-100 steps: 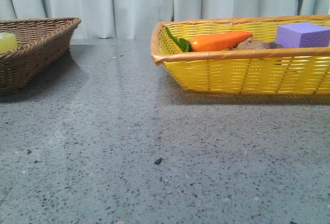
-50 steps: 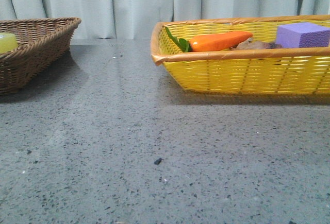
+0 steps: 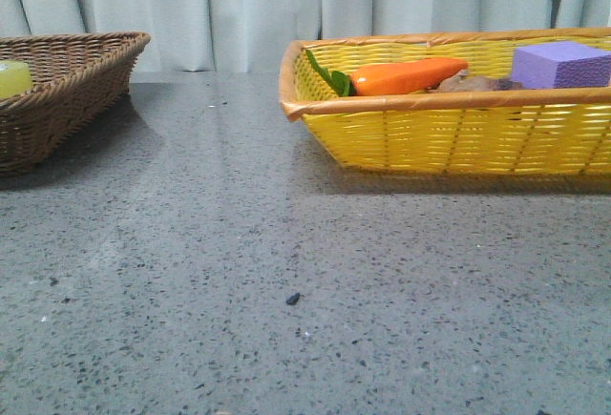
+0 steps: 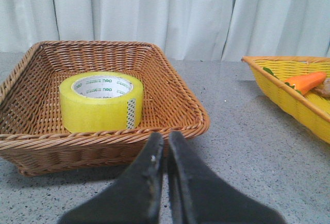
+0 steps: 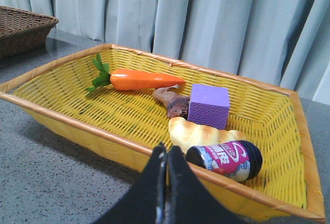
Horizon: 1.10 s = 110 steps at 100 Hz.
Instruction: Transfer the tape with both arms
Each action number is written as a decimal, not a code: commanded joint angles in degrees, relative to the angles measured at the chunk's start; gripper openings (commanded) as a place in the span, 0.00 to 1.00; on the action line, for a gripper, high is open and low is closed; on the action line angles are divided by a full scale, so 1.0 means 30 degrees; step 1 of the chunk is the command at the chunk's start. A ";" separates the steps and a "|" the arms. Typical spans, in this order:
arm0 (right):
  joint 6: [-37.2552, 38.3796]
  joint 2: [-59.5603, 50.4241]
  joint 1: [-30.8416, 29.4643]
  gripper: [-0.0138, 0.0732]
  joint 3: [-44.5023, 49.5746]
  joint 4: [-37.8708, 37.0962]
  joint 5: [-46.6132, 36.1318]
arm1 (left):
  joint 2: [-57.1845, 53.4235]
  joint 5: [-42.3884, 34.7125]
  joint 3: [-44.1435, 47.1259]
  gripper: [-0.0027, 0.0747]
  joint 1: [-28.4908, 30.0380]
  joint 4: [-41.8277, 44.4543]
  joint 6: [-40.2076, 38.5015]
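Over on the left, the tape [image 4: 101, 102] lies flat in the brown basket [image 4: 181, 108], core hole facing up. The left hand [image 4: 166, 140], fingers pressed together, sits just outside the near rim, the roll ahead and to the left of it. That arm is clearly nearer. The speckled grey bench [image 3: 286, 243] stretches between the baskets. Right hand [image 5: 166, 154], also pinched closed, faces the yellow basket [image 5: 77, 123]. Pale curtains [image 3: 267, 5] behind.

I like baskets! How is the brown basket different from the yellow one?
The brown basket is dark wicker and squarish; the yellow basket is bright, longer and orange-rimmed. The brown basket holds only the tape; the yellow basket holds several things, like a carrot and a purple block. Both are woven and sit on the grey table.
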 commanded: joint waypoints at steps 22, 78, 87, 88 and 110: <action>-0.0011 -0.0222 -0.0100 0.08 -0.0472 -0.0967 -0.0829 | 0.0181 -0.1427 -0.0502 0.01 -0.0010 -0.0386 -0.0052; -0.0011 -0.0222 -0.0100 0.08 -0.0472 -0.0967 -0.0829 | -0.1937 -0.5259 0.2553 0.01 0.0412 0.6901 -0.2321; -0.0011 -0.0222 -0.0100 0.08 -0.0472 -0.0967 -0.0829 | -0.1988 -0.7746 0.3804 0.01 0.1083 0.7275 -0.3767; -0.0011 -0.0222 -0.0100 0.08 -0.0472 -0.0967 -0.0829 | -0.1988 -0.7974 0.3978 0.01 0.1148 0.7275 -0.3850; -0.0011 -0.0222 -0.0100 0.08 -0.0472 -0.0967 -0.0760 | -0.1988 -0.6425 0.4904 0.01 0.2609 0.7487 -0.4175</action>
